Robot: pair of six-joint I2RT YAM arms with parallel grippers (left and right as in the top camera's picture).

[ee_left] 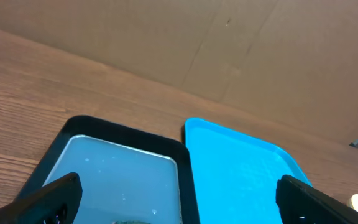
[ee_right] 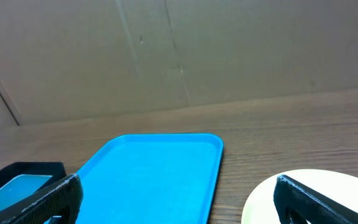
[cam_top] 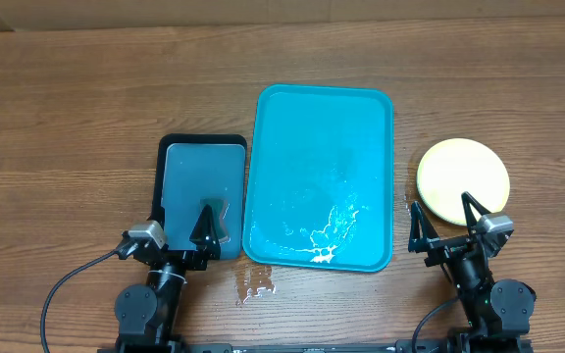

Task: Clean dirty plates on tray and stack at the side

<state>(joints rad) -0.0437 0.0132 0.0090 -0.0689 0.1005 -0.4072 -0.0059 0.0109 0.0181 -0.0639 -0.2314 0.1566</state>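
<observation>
The turquoise tray [cam_top: 312, 118] lies mid-table; in it I see only wet white streaks [cam_top: 328, 239] near its front edge. A yellow-green plate [cam_top: 459, 175] sits on the wood to the right of the tray; whether others lie under it I cannot tell. My right gripper [cam_top: 442, 222] hovers open at that plate's near edge, nothing between its fingers. In the right wrist view the gripper [ee_right: 179, 208] spans the gap between tray [ee_right: 154, 168] and plate [ee_right: 260, 205]. My left gripper [cam_top: 180, 227] is open over the small tray's front; in its view [ee_left: 179, 211] nothing is held.
A smaller black-rimmed tray [cam_top: 170, 147] holding pale bluish water stands left of the turquoise one [ee_left: 241, 168], almost touching it. A small puddle [cam_top: 255, 284] wets the wood near the turquoise tray's front-left corner. A cardboard wall [ee_right: 166, 56] backs the table.
</observation>
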